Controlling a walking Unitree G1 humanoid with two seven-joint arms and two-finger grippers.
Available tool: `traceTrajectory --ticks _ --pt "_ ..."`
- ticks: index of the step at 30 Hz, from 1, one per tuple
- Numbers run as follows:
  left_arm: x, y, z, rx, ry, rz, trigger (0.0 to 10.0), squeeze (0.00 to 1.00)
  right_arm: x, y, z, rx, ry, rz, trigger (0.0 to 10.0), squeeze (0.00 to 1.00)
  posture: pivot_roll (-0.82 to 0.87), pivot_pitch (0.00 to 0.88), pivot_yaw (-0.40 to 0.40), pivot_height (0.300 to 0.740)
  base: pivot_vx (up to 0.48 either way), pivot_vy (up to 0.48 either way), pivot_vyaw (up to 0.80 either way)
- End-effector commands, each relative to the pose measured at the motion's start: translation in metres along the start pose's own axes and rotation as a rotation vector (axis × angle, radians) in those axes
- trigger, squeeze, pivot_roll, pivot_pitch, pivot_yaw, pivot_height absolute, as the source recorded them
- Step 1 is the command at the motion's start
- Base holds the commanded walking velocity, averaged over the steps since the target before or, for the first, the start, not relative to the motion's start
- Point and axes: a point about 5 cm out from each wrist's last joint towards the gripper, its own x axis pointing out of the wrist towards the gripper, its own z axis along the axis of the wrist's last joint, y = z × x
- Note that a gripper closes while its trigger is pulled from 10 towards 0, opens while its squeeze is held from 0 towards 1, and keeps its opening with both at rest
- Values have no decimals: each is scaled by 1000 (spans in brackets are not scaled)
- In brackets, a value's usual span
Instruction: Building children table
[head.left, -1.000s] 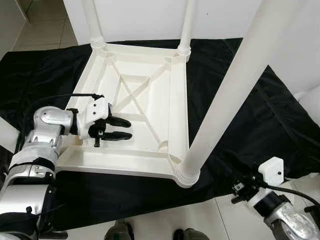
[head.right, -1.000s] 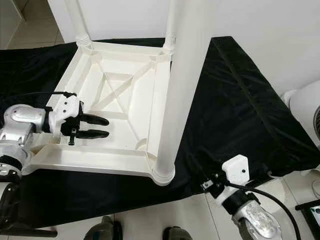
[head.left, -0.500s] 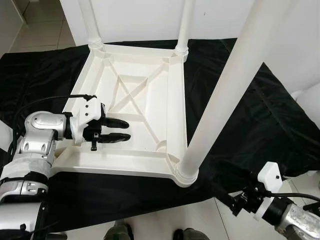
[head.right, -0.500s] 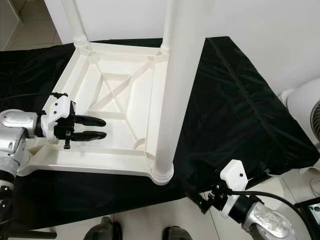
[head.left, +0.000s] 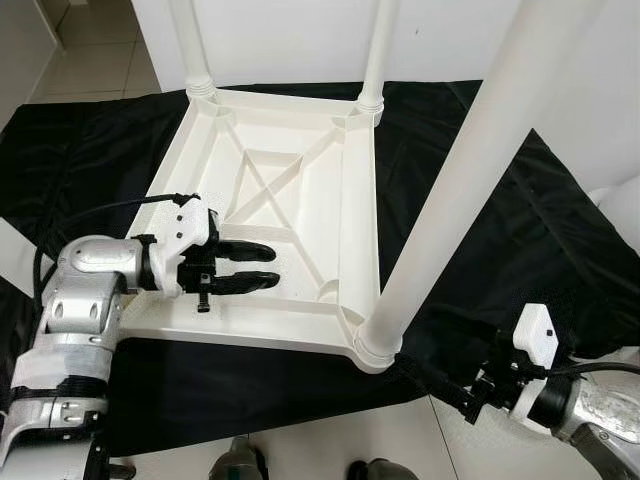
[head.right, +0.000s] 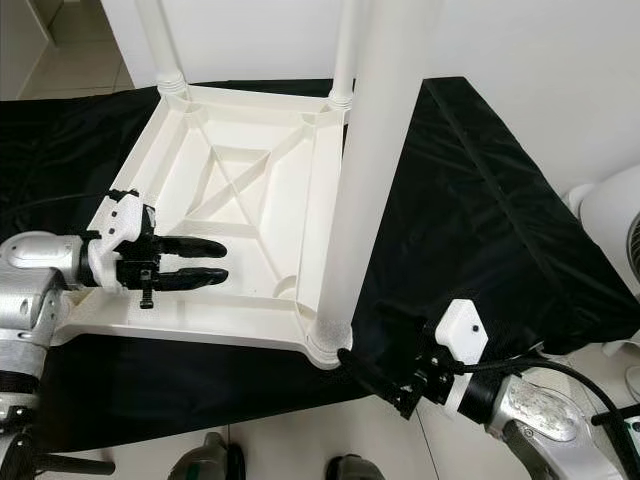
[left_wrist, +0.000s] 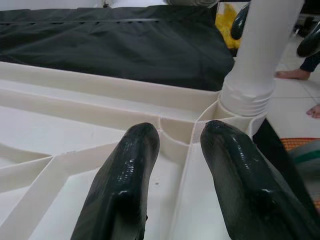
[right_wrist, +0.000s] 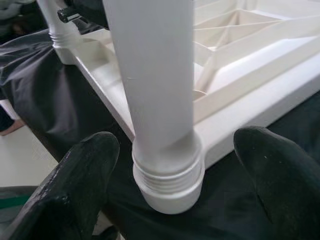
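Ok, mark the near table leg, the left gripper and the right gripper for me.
near table leg (head.right: 352, 260): right eye view, mid shaft.
left gripper (head.left: 272, 266): left eye view, between the fingertips.
right gripper (right_wrist: 175, 150): right wrist view, between the fingertips.

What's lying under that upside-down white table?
A black cloth is spread beneath the white table, reaching past it on every side over a raised work table. Whatever lies directly beneath the tabletop is covered.

Left arm bent at the near left, forearm level, pointing right; left gripper (head.left: 262, 266) with fingers (left_wrist: 125, 185) slightly parted, nothing between them. Right arm low at the near right, reaching left; right gripper (head.right: 372, 378) fingers (right_wrist: 75, 185) spread wide.
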Motion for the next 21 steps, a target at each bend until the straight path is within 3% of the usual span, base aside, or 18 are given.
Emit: traceTrajectory --ticks 1,7,14,17,21 --pt "0 10 -2 -39 -8 305 10000 0 1 1 -3 25 10 38 10000 0 80 69 -1 740 0 0 0" --pt "9 10 -6 -156 -16 478 10000 0 13 -9 -1 -2 0 72 10000 0 92 68 -11 740 0 0 0" --pt "10 8 -4 -165 -22 510 10000 0 24 -14 -2 -19 -29 52 10000 0 100 70 -21 740 0 0 0" --pt "15 7 -1 -208 -65 541 10000 0 45 -19 -1 -43 -92 3 10000 0 102 70 -22 740 0 0 0" --pt "19 5 0 -228 -80 560 10000 0 56 -17 0 -25 -135 -6 10000 0 102 68 -21 740 0 0 0"
